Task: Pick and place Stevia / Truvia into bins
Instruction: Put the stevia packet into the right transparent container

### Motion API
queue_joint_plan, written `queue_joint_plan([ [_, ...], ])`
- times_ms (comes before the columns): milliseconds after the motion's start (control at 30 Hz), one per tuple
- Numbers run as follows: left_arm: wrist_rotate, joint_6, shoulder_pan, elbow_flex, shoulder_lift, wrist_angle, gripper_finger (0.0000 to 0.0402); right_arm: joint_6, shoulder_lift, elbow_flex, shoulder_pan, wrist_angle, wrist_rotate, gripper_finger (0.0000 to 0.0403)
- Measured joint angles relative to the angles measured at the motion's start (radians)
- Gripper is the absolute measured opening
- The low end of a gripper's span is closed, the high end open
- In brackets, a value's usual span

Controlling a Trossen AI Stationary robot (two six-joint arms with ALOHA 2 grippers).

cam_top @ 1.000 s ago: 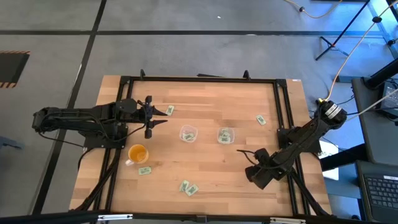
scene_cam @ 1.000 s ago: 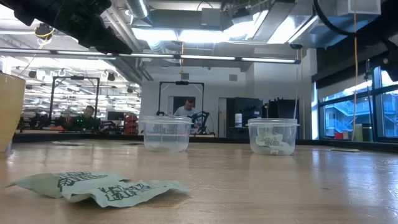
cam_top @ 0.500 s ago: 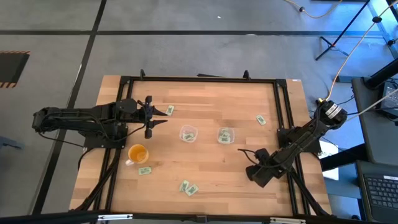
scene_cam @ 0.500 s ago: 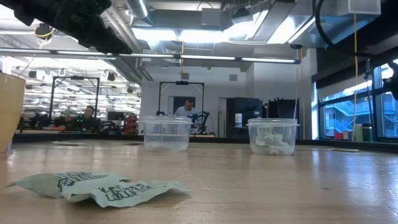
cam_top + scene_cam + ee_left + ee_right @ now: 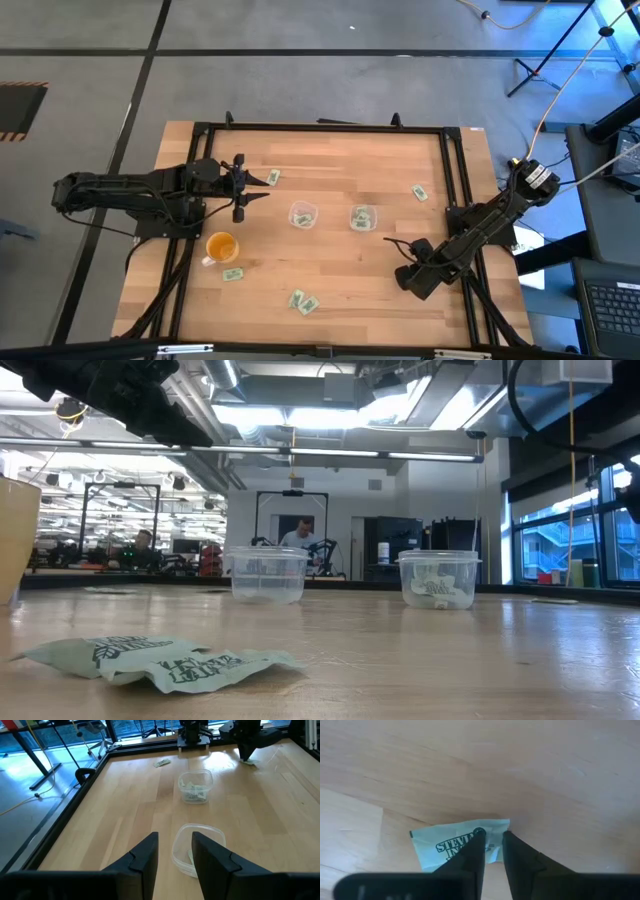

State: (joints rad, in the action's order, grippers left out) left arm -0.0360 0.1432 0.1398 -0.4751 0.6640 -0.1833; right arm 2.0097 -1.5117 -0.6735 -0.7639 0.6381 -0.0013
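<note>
Green-and-white Stevia packets lie flat on the wooden table: one [image 5: 273, 177] just beyond my left gripper, one [image 5: 420, 193] far right, one [image 5: 232, 274] near the orange cup, and two overlapping ones [image 5: 302, 301] at the near edge. The two clear bins [image 5: 302, 214] [image 5: 362, 217] stand mid-table, and the right one holds packets. My left gripper [image 5: 268, 187] hovers open to the left of the bins. My right gripper [image 5: 421, 274] points down, near the table's near right part, onto another packet [image 5: 455, 845]. My right gripper comes from above, pointing down, and its two fingers [image 5: 476, 851] stand close together on the packet's end [image 5: 496, 831] by one short edge. A narrow strip of paper shows between them. The packet lies flat on the table.
An orange translucent cup [image 5: 221, 246] stands near the left bin, on the near-left side. A black frame [image 5: 320, 128] rims the table. Bare wood lies between the bins and the near edge. A person stands far off in the room behind [image 5: 300, 535].
My right arm has shifted slightly over the near right part of the table. Packets, bins and cup lie where they were.
</note>
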Motion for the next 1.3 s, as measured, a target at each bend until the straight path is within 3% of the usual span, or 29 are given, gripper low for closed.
queue_joint_plan([
  [433, 0.000, 0.000, 0.000, 0.000, 0.000, 0.000, 0.0114, -0.018, 0.004, 0.000, 0.000, 0.000, 0.012, 0.0005],
  [667, -0.001, 0.000, 0.000, 0.000, 0.000, 0.000, 0.0114, -0.143, 0.016, -0.124, 0.030, 0.142, 0.172, 0.0002],
  [767, 0.000, 0.012, 0.000, 0.000, 0.000, 0.000, 0.0114, -0.230, 0.018, -0.211, 0.058, 0.264, 0.241, 0.0002],
  [900, 0.000, 0.019, 0.000, 0.000, 0.000, 0.005, 0.0114, -0.365, 0.020, -0.330, 0.123, 0.366, 0.417, 0.0001],
  [1000, 0.000, 0.019, 0.000, 0.000, 0.000, 0.006, 0.0114, -0.524, 0.020, -0.384, 0.198, 0.365, 0.500, 0.0001],
  [1300, 0.000, 0.018, 0.000, 0.000, 0.000, 0.005, 0.0114, -1.007, 0.021, -0.396, 0.480, 0.202, 0.508, 0.0001],
])
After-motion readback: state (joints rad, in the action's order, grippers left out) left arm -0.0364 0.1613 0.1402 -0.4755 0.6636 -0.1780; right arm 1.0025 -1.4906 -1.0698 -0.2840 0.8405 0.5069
